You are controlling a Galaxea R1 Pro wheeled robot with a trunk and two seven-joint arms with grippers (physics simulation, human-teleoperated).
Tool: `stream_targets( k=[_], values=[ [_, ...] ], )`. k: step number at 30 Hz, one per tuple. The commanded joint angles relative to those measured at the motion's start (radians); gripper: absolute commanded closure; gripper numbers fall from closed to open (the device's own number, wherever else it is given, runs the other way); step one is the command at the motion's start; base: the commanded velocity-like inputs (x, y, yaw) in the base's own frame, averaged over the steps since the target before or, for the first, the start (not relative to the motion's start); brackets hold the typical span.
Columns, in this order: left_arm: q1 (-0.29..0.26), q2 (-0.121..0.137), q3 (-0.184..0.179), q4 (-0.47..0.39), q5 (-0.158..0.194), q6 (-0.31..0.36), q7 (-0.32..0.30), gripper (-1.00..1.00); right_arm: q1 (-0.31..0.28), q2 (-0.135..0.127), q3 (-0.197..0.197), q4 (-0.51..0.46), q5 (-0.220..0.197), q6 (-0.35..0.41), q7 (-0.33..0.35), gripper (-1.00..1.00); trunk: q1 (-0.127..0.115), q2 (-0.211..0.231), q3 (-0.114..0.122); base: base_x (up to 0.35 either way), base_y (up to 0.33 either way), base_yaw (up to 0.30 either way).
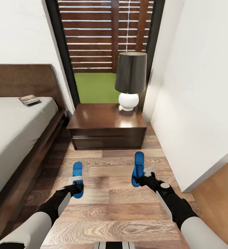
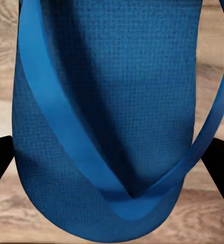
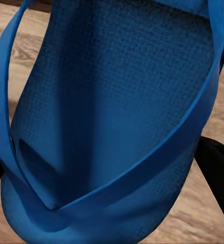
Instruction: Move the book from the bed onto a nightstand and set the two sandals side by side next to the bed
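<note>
the bed [image 1: 13, 138] runs along the left of the head view, its grey mattress framed in dark wood with the headboard [image 1: 22, 80] against the far wall. the floor [image 1: 107, 204] of brown planks fills the gap between the bed and the white wall on the right. the nightstand [image 1: 107, 126] stands at the far end of that gap, just beside the head corner of the bed, in front of the window. the lamp [image 1: 130, 79] sits at the far right corner of the nightstand's surface, with the rest of the top bare.

the left sandal [image 1: 78, 178] is held in the left end effector [image 1: 76, 185], above the floor near the bed's side rail. in the left wrist view the sandal [image 2: 112, 112] lies between the two dark fingers [image 2: 0, 162], which close on its edges. the right sandal [image 1: 138, 168] is gripped by the right end effector [image 1: 143, 177], tilted with its heel toward the nightstand front; the right wrist view shows it [image 3: 117, 117] pinched between the fingers [image 3: 219, 173] over the planks. the two sandals are well apart, roughly level with each other.

the book [image 1: 28, 100] lies on the mattress near the headboard, close to the bed's nightstand-side edge, far from both end effectors.
</note>
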Motion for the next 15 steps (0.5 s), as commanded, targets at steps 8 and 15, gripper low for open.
stream_targets(
  k=[8,15],
  values=[
    [0.000,-0.001,0.000,0.000,0.000,0.000,0.009,1.00,0.000,0.000,-0.001,0.000,0.001,0.000,0.001,1.00,-0.004,0.002,0.031,0.000,0.000,0.246],
    [0.000,-0.001,0.000,0.000,0.000,0.001,0.009,1.00,0.000,0.000,-0.002,-0.001,-0.002,-0.002,0.005,1.00,-0.007,0.004,0.058,-0.004,-0.207,0.019]
  ],
)
